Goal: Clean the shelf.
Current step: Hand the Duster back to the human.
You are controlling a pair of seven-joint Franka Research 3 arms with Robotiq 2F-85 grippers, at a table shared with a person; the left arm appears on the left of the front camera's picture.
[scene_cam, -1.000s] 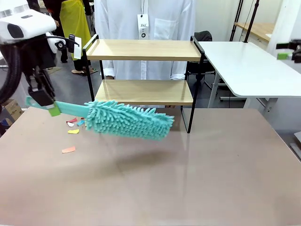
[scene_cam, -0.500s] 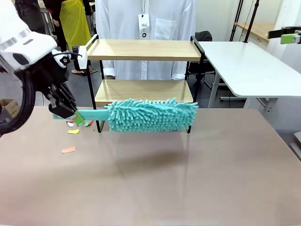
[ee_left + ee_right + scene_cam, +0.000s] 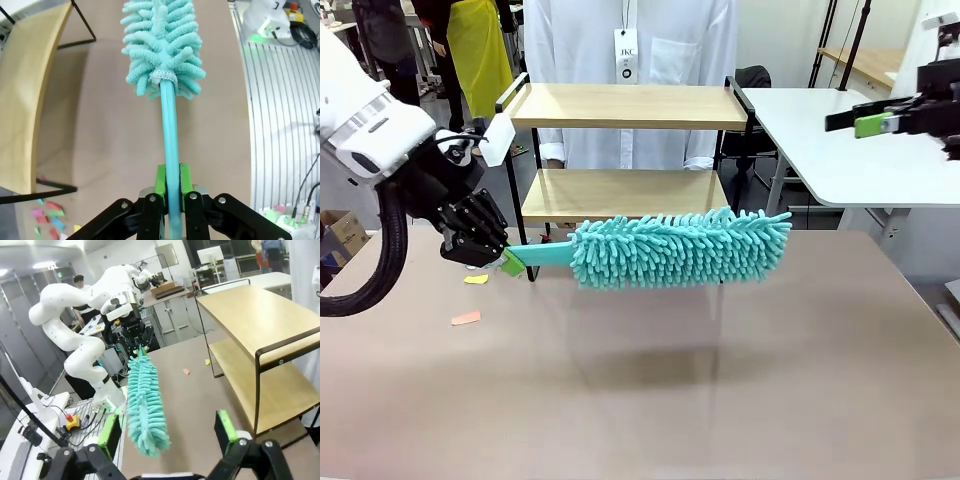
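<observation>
The shelf (image 3: 625, 105), two light wooden boards in a thin black frame, stands at the table's far side; it also appears in the left wrist view (image 3: 27, 100) and the right wrist view (image 3: 260, 320). My left gripper (image 3: 505, 262) is shut on the handle of a teal fluffy duster (image 3: 680, 248), which hangs level in the air in front of the lower board. The wrist view has the handle clamped between the green pads (image 3: 161, 182), the duster (image 3: 162, 45) pointing away. My right gripper (image 3: 868, 122) hovers open and empty at the upper right, its fingers (image 3: 225, 430) wide apart.
Small coloured paper scraps (image 3: 467, 318) lie on the brown table (image 3: 720, 400) at the left, near the shelf's left leg. A person in a white coat (image 3: 630, 60) stands behind the shelf. A white table (image 3: 850, 140) is at the back right.
My left gripper moved right and a little down, carrying the duster rightward and levelling it in front of the lower board. My right gripper came further into view at the upper right.
</observation>
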